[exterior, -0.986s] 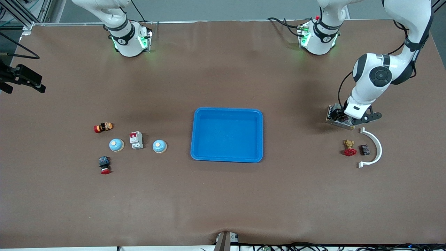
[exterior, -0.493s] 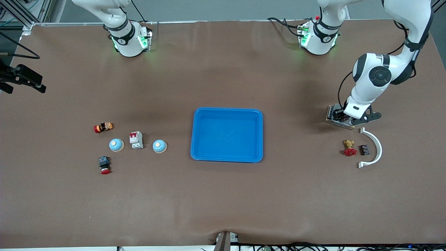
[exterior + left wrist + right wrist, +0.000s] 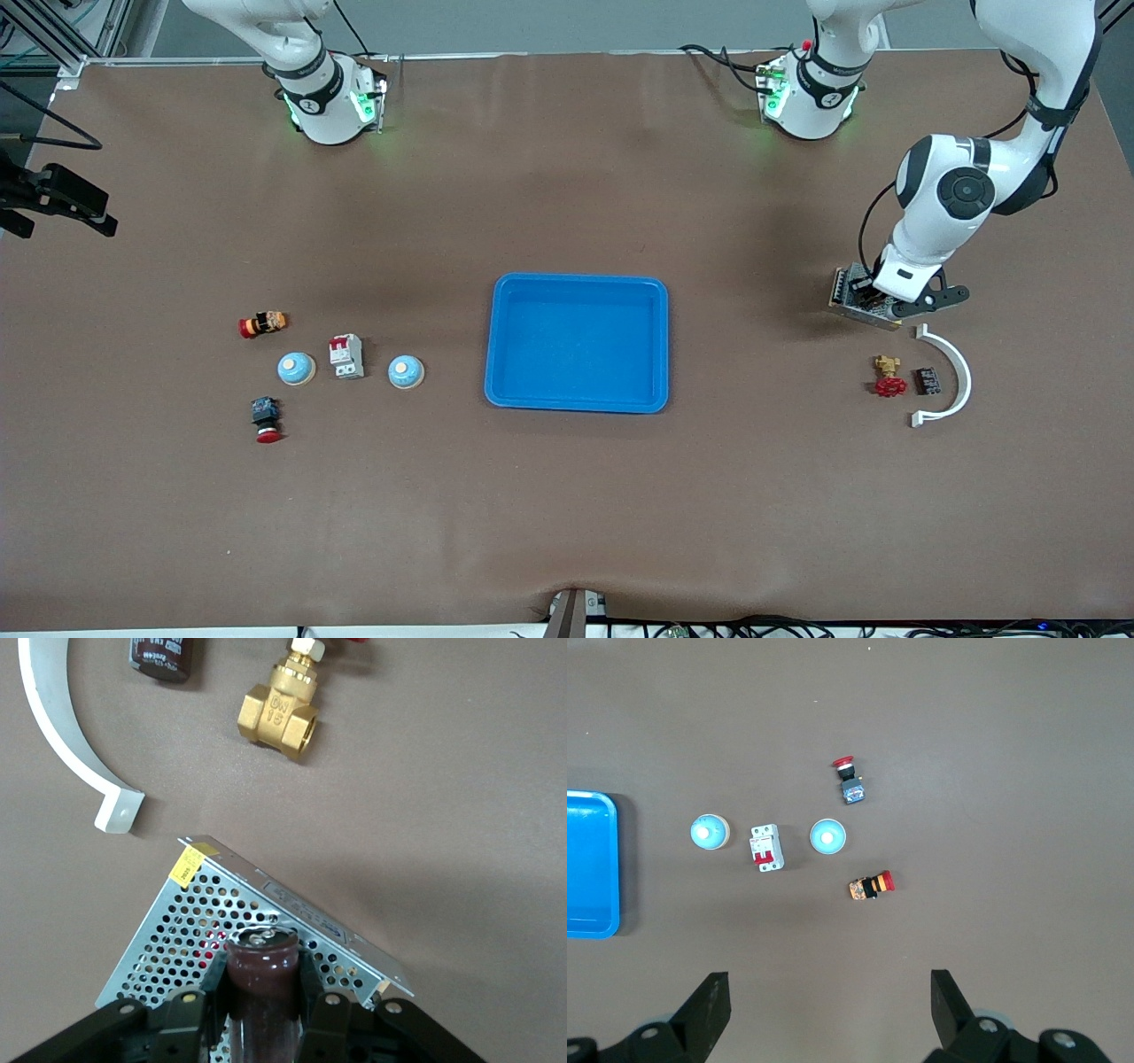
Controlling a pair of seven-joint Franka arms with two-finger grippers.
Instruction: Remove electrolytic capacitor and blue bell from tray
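— Where is the capacitor found?
— It is clamped between the fingers of the left hand, over the perforated metal box at the left arm's end of the table. Its lower part is cut off in the left wrist view, and in the front view it is hidden by the arm.
— And the bells?
— Two bells are seen on the table toward the right arm's end, a breaker between them, two push buttons near. The tray sits mid-table.
— The right hand?
— The right hand is held open, high over the bells; only its fingertips are shown. A second capacitor, a brass valve and a white arc are partly cropped.
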